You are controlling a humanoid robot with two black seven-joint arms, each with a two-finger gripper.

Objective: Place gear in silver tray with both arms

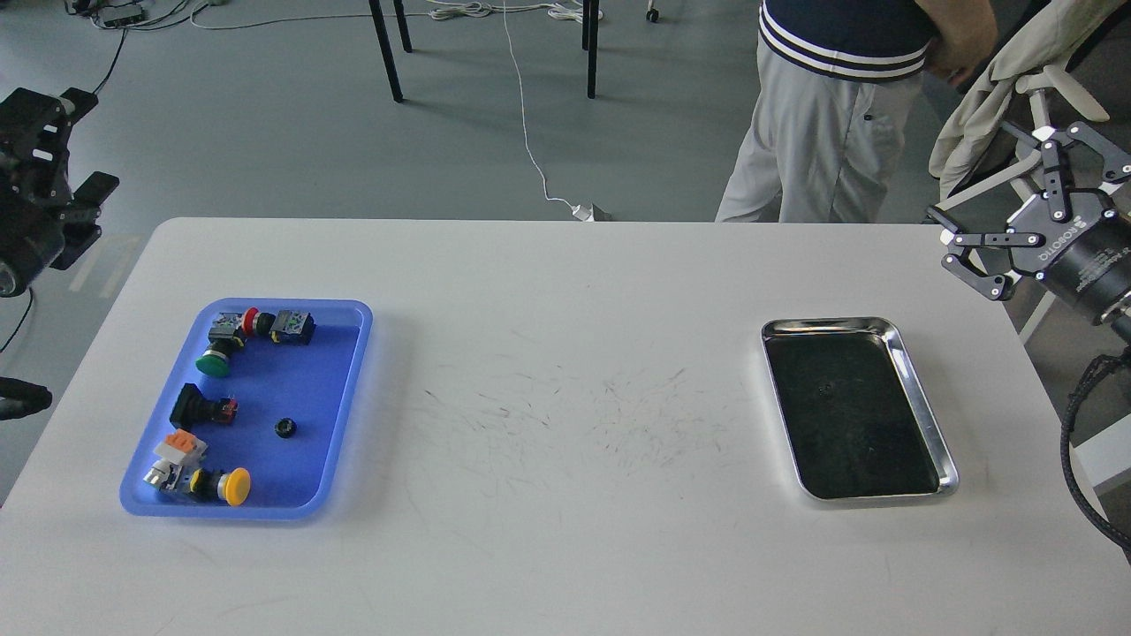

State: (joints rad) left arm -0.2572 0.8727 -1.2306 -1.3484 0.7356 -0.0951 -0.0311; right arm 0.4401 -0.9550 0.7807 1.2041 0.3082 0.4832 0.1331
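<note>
While both black robot arms hang back at the edges of the white worktop [565, 291], nothing of the task appears done. Left: a blue plastic tray [349, 389] holds an assortment of push-button switches, among them a green-capped one [214, 362], a red-capped one [251, 320], a yellow-capped one [235, 487], a black block-shaped one [199, 407] and an orange-and-white one [179, 448]. Lying alone near the middle of that tray is a small black ring-shaped gear [284, 428], touching none of the switches. Right: the rectangular shiny silver tray [919, 389], well apart from the blue one, shows only its dark mirror-like bottom; no part rests in it.

Upper left: the left pincer [75, 150], dark and seen partly end-on, is raised beside the worktop's corner, well away from the gear; its fingers are spread wide. Upper right: the right pincer [1016, 199], marked with white lettering, has its linked fingers splayed wide and holds nothing; it hovers off the worktop's far right corner, beyond the silver tray.

Background: a person in light trousers [822, 124] stands behind the worktop. Judged from this layout, the whole sequence remains: reaching the gear, lifting it, carrying it across, presumably with a handover between arms, and setting it down in the silver tray.
</note>
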